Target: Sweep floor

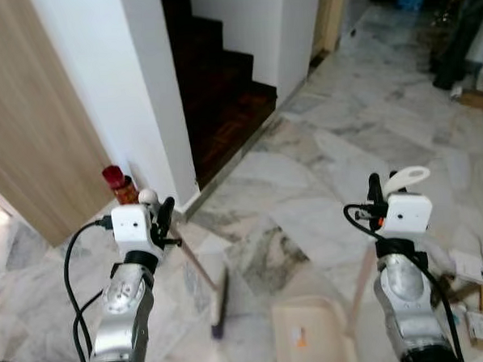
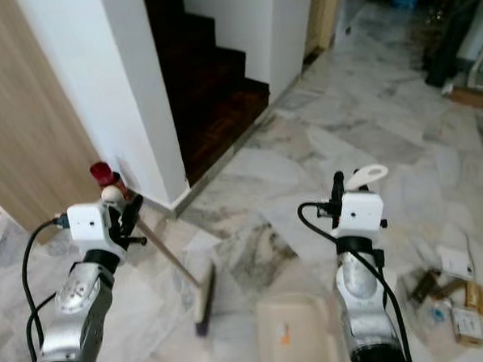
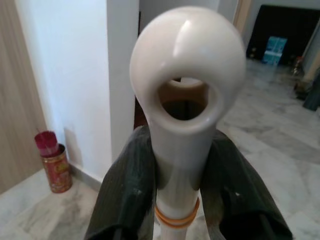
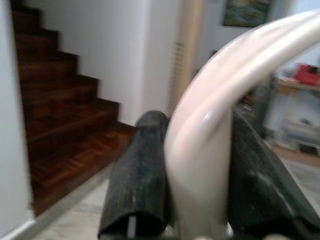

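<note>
Both claws are clenched: our left claw (image 3: pixel 177 200) grips the broom (image 1: pixel 219 300) just under its ringed knob, and our right claw (image 4: pixel 195 195) pinches the looped handle of the dustpan (image 1: pixel 310 331). We judge both tools light, stiff plastic, smooth and apt to twist, so holding high on the handles suits sweeping. The broom head rests on the marble floor (image 1: pixel 306 169) just left of the pan, between our arms. Scraps of litter (image 2: pixel 454 287) lie to our right, stairs (image 1: pixel 220 77) ahead.
</note>
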{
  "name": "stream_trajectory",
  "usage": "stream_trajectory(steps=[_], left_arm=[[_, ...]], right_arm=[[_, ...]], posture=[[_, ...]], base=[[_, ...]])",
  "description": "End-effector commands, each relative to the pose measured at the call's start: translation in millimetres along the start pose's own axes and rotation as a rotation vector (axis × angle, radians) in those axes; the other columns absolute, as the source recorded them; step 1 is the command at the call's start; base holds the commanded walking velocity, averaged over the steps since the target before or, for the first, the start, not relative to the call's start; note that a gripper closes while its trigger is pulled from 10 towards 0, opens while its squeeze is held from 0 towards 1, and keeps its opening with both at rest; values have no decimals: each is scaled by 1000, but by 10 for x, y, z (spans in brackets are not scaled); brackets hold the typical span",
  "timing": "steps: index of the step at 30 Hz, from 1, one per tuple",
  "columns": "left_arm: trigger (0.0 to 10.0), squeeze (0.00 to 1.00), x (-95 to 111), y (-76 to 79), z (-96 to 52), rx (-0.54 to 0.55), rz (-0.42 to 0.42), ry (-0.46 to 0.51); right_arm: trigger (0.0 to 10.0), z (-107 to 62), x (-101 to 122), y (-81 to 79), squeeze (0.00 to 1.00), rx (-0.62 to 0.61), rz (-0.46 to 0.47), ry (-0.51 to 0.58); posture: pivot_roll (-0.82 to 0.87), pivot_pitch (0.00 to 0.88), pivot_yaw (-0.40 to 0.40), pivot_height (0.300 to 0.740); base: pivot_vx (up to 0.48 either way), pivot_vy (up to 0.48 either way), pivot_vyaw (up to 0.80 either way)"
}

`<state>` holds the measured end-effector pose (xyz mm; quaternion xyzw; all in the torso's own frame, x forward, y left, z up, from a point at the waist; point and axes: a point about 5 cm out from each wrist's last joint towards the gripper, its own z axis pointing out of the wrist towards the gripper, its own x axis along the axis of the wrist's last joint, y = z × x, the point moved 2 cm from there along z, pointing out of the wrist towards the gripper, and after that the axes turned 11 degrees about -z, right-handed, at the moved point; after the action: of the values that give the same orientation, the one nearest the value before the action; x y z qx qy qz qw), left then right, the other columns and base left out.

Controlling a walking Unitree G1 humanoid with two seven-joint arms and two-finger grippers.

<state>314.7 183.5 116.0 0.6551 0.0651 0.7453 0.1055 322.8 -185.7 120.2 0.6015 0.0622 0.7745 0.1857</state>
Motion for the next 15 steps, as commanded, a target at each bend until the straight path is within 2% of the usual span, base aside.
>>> stream_trajectory(steps=[1,15], left_arm=[[10000,0,108,19,37,-9,27,52],[10000,0,97,5,36,-7,18,51]], right_arm=[[10000,29,71,50,0,-30,25,34],[10000,6,59,31,0,-22,26,33]], posture=[[-42,0,15,740],[-44,0,14,740]], base=[[304,0,0],[314,0,0]])
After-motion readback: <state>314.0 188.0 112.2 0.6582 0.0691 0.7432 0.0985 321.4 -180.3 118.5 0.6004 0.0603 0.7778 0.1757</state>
